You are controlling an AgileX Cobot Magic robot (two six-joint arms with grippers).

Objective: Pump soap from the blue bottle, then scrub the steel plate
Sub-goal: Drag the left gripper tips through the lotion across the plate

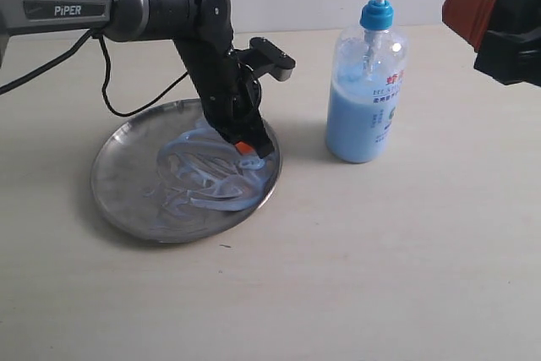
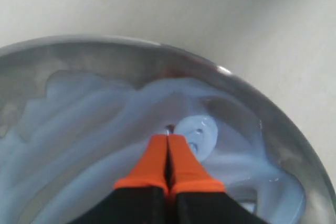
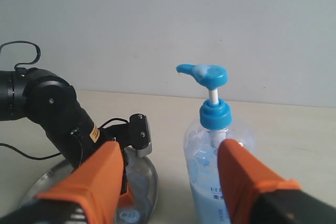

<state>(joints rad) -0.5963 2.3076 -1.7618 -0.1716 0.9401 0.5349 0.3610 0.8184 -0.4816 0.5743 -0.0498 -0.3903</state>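
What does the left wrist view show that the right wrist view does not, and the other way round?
Only the left wrist view: a near look at the left gripper's orange tips, shut, down at the soap, whose smears show close up. Only the right wrist view: the bottle, the open right gripper before it, and the left arm. Both: the plate and the table.

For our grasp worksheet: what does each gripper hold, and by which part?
Nothing. The left gripper is shut empty, tips in the soap on the plate; the right gripper is open, empty.
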